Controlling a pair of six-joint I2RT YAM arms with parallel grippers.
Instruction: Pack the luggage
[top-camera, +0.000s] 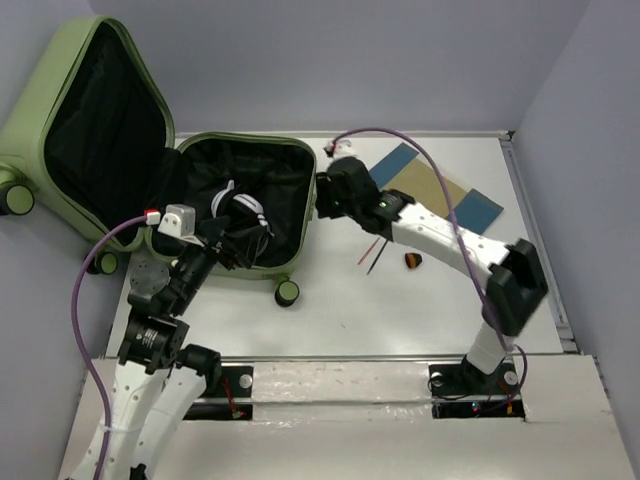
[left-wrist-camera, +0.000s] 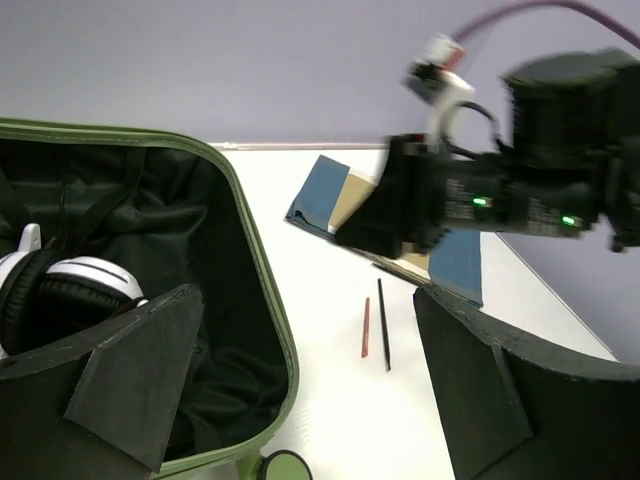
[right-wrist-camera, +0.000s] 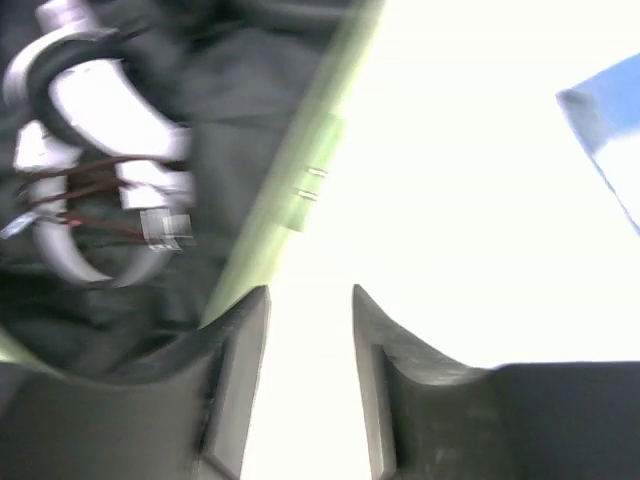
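The luggage lies open on the table's left half. Its lid is propped up at far left, and its wheels and long axis point toward the arms. White headphones rest in its base, the only contents that can be made out. The left gripper gapes wide and empty over the near rim. The right gripper is parted with nothing between its fingers, just outside the right rim. Only the top view shows the small orange-and-black item. The left wrist view separates the red stick from the black stick.
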